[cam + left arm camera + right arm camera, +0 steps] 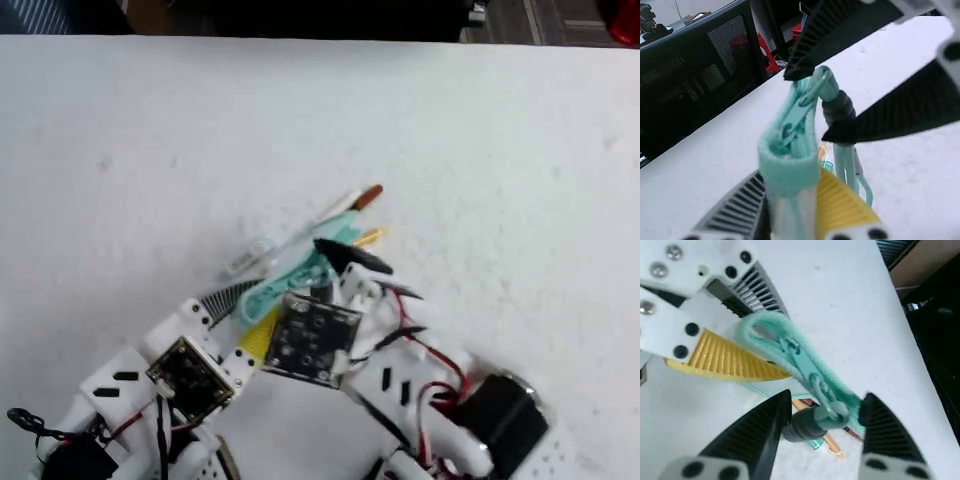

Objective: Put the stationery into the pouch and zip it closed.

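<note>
A clear pouch (300,262) with teal zip edging lies in front of both arms, with pens (365,197) poking out of its far end. My left gripper (790,175), one finger grey and one yellow, is shut on the pouch's near end (790,150). The right gripper (826,396) has black fingers and stands open. The dark grey zip pull (807,429) on its teal ring sits between them, close against one finger. In the high view the left gripper (245,315) and right gripper (335,255) meet at the pouch.
The white table (480,130) stretches far beyond and to both sides of the pouch. A black mesh chair (695,75) stands past the table's far edge. Both arms crowd the near edge.
</note>
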{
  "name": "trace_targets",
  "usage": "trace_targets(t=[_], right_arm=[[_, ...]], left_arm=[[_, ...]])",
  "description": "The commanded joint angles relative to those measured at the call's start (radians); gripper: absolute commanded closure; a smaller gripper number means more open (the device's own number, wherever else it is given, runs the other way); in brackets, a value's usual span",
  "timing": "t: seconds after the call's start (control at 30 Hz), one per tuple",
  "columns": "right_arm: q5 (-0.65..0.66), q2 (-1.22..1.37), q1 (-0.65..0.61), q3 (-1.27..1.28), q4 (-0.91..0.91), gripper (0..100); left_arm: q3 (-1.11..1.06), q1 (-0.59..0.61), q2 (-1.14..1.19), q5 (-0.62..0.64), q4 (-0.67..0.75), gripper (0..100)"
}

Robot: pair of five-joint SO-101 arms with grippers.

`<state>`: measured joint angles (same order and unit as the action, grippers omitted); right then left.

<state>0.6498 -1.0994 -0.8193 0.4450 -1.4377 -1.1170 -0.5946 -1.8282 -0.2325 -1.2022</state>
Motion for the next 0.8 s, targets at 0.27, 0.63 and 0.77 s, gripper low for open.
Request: trace_targets(t=[0.27,0.63,0.77], right_arm=[[0.006,0.005,0.008,-0.135,0.028,98.2],[-0.041,0.042,-0.012,-0.161,0.033,98.2],[-0.041,0.039,0.008,-0.178,0.050,98.2]], left_arm=[[-0.021,-0.004,-0.004,0.012,-0.003,91],[0.003,0.038,-0.004,0.144,-0.011,79],[0.044,0.045,-0.004,0.144,-0.060,79]])
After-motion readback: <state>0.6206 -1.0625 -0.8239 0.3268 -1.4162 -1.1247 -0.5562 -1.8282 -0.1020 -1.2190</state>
